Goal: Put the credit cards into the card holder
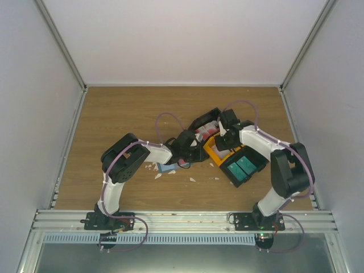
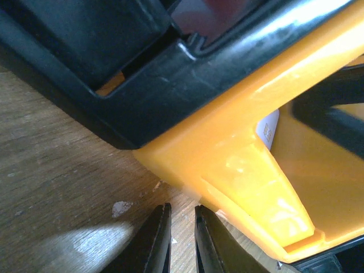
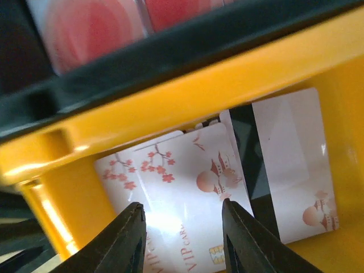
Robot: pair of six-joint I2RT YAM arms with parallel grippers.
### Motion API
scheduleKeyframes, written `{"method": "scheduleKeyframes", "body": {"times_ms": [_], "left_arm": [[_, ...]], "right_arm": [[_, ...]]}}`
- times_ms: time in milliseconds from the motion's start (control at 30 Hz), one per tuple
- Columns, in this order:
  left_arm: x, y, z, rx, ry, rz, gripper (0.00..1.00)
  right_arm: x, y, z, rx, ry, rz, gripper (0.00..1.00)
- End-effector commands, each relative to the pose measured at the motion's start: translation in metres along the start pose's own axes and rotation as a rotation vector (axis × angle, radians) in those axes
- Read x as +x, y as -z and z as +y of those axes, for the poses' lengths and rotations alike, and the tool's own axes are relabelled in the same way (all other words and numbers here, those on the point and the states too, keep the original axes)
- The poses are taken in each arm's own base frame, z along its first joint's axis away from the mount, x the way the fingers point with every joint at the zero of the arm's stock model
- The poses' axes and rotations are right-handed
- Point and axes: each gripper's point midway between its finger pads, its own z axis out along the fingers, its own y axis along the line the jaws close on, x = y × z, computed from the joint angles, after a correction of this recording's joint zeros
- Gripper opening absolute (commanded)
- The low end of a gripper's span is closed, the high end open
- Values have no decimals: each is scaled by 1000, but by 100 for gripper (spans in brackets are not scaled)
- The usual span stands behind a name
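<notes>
Several white credit cards with red blossom prints lie in an orange bin: one face up, another showing its black stripe. My right gripper hangs open just above the face-up card, one finger over each side, gripping nothing. From above, the right gripper dips into the orange bin. The dull-blue card holder lies flat on the table, partly under my left forearm. My left gripper sits low by the orange bin's corner. The left gripper is empty, its jaws a narrow gap apart.
A black bin behind the orange one holds blurred red-and-white cards. A second black bin with teal inserts sits to the right. White scraps litter the wood near the card holder. Grey walls enclose the table.
</notes>
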Motion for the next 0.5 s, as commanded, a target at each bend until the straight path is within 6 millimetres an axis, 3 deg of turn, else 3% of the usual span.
{"method": "scheduleKeyframes", "body": {"times_ms": [0, 200, 367, 467], "left_arm": [[-8, 8, -18, 60, -44, -43, 17], [-14, 19, -29, 93, -72, -90, 18], [-19, 24, -37, 119, -89, -117, 22], [-21, 18, -32, 97, -76, -108, 25]], "right_arm": [[4, -18, -14, 74, 25, 65, 40], [6, -33, -16, 83, 33, 106, 56], [15, -41, -8, 33, 56, 144, 57], [17, -42, 8, -65, 65, 152, 55]]}}
